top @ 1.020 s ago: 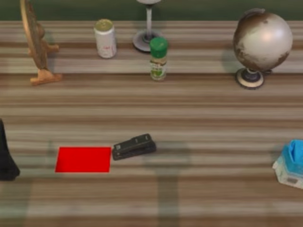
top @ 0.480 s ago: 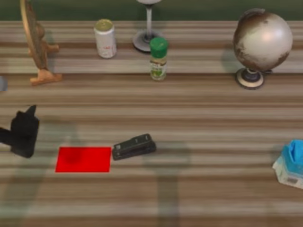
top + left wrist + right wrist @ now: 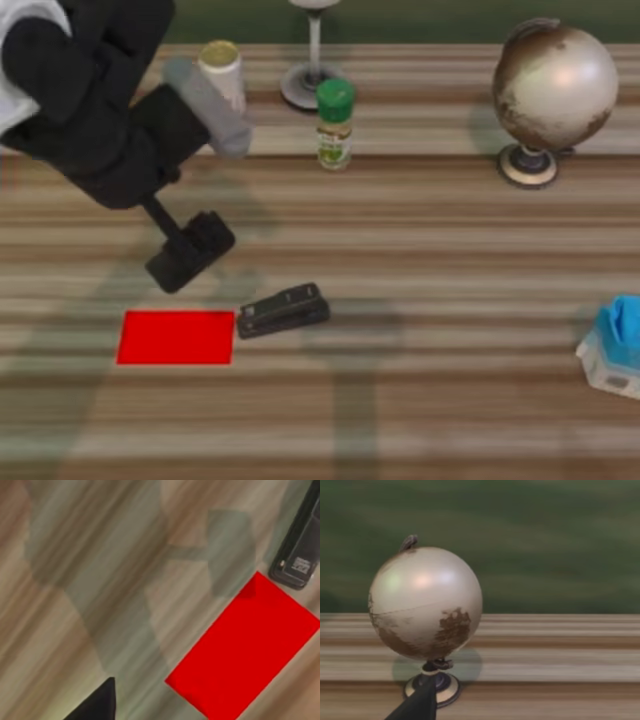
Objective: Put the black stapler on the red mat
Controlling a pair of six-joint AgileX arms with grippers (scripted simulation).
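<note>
One arm is at work: the left gripper (image 3: 190,253) hangs over the surface's left half, just beyond the far edge of the red mat (image 3: 176,337) and to the left of the black stapler (image 3: 283,309). How far its fingers stand apart I cannot tell, and nothing shows between them. The black stapler lies flat on the wooden surface (image 3: 430,300), its left end just beside the mat's right edge, its body angled slightly away to the far right; it rests off the mat. In the left wrist view the mat (image 3: 245,652) fills the frame's lower part with one end of the stapler (image 3: 299,545) close to its corner. Along the far edge stand a globe (image 3: 553,92) at the right, a green-capped bottle (image 3: 335,124), a can (image 3: 223,78) and a lamp base (image 3: 310,80). The right wrist view faces the globe (image 3: 425,605).
</note>
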